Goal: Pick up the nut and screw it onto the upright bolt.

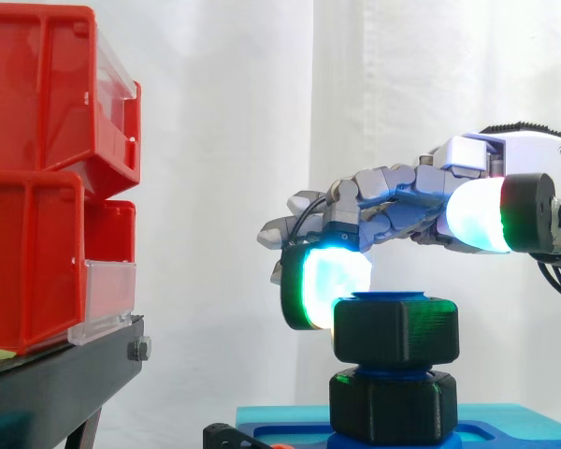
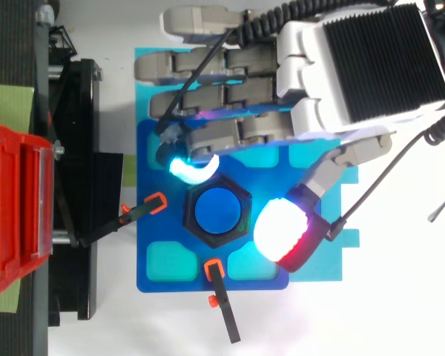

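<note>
A blue upright bolt [image 2: 219, 210] stands on a blue base plate [image 2: 157, 252]. A black hexagonal nut [image 1: 395, 329] sits at its top, with the bolt's end showing just above it. A second black hexagonal piece [image 1: 393, 404] sits lower on the bolt, at the plate. My hand [image 1: 421, 201] hovers over the bolt, fingers gently bent. One cyan-glowing fingertip [image 1: 323, 281] hangs against the nut's upper left edge. The thumb's white and red pad [image 2: 282, 230] lies right of the nut in the top view, but stands well above it in the side view. Nothing is gripped.
Two black clamps with orange tips [image 2: 141, 211] [image 2: 221, 297] hold the blue plate, which lies on a cyan plate [image 2: 341, 252]. Red bins [image 1: 47, 168] are stacked on a black stand [image 1: 65, 369] to the left, a short gap from the bolt.
</note>
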{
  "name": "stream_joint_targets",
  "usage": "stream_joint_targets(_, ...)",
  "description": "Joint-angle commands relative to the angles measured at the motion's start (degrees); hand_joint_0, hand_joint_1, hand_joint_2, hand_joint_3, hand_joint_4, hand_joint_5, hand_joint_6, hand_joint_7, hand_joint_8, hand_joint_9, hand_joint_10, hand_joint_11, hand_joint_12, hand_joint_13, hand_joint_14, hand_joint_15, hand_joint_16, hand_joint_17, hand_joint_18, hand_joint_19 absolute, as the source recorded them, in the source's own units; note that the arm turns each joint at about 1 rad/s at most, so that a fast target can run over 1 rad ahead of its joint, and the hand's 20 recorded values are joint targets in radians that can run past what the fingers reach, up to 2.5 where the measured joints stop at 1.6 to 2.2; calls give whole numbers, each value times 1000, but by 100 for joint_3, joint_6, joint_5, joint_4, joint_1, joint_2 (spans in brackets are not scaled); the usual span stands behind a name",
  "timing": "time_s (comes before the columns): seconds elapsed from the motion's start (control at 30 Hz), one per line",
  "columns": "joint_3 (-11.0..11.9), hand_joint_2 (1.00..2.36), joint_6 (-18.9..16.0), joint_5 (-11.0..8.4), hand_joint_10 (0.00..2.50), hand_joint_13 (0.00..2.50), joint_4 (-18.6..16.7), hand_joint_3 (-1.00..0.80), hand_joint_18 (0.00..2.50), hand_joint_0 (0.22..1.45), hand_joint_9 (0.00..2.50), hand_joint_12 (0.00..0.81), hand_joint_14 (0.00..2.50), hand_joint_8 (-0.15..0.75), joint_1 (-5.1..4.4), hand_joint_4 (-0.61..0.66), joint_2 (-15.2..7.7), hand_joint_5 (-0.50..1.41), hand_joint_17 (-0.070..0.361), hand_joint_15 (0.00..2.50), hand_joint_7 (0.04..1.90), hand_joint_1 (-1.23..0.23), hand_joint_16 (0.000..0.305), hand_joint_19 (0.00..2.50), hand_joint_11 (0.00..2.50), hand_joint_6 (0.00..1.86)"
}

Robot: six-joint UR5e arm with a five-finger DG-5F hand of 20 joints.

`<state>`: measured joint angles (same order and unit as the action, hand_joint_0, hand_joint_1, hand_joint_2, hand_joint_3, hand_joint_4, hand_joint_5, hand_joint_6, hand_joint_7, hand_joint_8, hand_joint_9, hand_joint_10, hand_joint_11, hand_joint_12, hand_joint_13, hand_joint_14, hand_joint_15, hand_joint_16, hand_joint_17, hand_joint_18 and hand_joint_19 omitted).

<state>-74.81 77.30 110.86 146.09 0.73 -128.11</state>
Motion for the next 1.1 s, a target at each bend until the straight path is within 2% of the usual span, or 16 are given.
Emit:
stream_joint_targets(0.0, 2, 1000, 57, 58, 0, 219, -11, -500, 0, 491, 572, 257, 0, 262, 76, 216, 5, -72, 60, 0, 1311, -224, 27, 0, 0, 502)
stream_joint_targets(0.17, -7, 1000, 118, 137, 0, 282, -11, -500, 0, 498, 656, 241, 0, 268, 147, 222, 5, -34, 56, 0, 1423, -246, 25, 0, 0, 500)
stream_joint_targets(0.23, 2, 1000, 154, 190, 0, 305, -28, -500, 0, 501, 683, 236, 0, 267, 208, 216, 5, -24, 53, 0, 1400, -251, 23, 0, 0, 523)
stream_joint_targets(0.33, -7, 1000, 154, 234, 0, 314, -63, -500, 0, 502, 690, 234, 0, 264, 235, 222, 5, -31, 51, 0, 1407, -250, 22, 0, 0, 501)
stream_joint_targets(0.53, 2, 1000, 136, 252, 0, 218, -274, -500, 0, 485, 579, 266, 0, 241, 235, 268, 5, -111, 60, 0, 920, -222, 27, 0, 0, 503)
stream_joint_targets(0.57, 2, 1000, 136, 252, 0, 197, -336, -500, 0, 479, 536, 269, 0, 230, 217, 243, 5, -128, 65, 0, 839, -208, 29, 0, 0, 503)
stream_joint_targets(0.7, 2, 1000, 127, 243, 0, 92, -406, -500, 0, 466, 408, 291, 0, 207, 164, 198, -4, -162, 76, 0, 700, -173, 34, 0, 0, 502)
stream_joint_targets(0.73, 2, 1000, 127, 234, 0, 63, -406, -500, 0, 463, 374, 294, 0, 204, 120, 179, 5, -172, 79, 0, 675, -163, 35, 0, 0, 502)
stream_joint_targets(0.83, 2, 1000, 127, 217, 0, 11, -389, -500, 0, 457, 290, 297, 0, 194, 85, 156, 5, -189, 83, 0, 641, -134, 37, 0, 0, 501)
stream_joint_targets(0.97, 2, 1000, 127, 155, 0, 0, -239, -500, 0, 451, 239, 306, 0, 189, -20, 144, 5, -199, 87, 0, 624, -110, 39, 0, 0, 501)
stream_joint_targets(1.0, -7, 1000, 127, 94, 0, 0, -151, -500, 0, 451, 235, 307, 0, 189, -73, 144, -4, -199, 88, 0, 625, -108, 39, 0, 0, 501)
stream_joint_targets(1.07, 2, 1000, 127, 23, 0, 0, -90, -500, 0, 450, 225, 308, 0, 189, -108, 145, 5, -199, 89, 0, 628, -104, 40, 0, 0, 501)
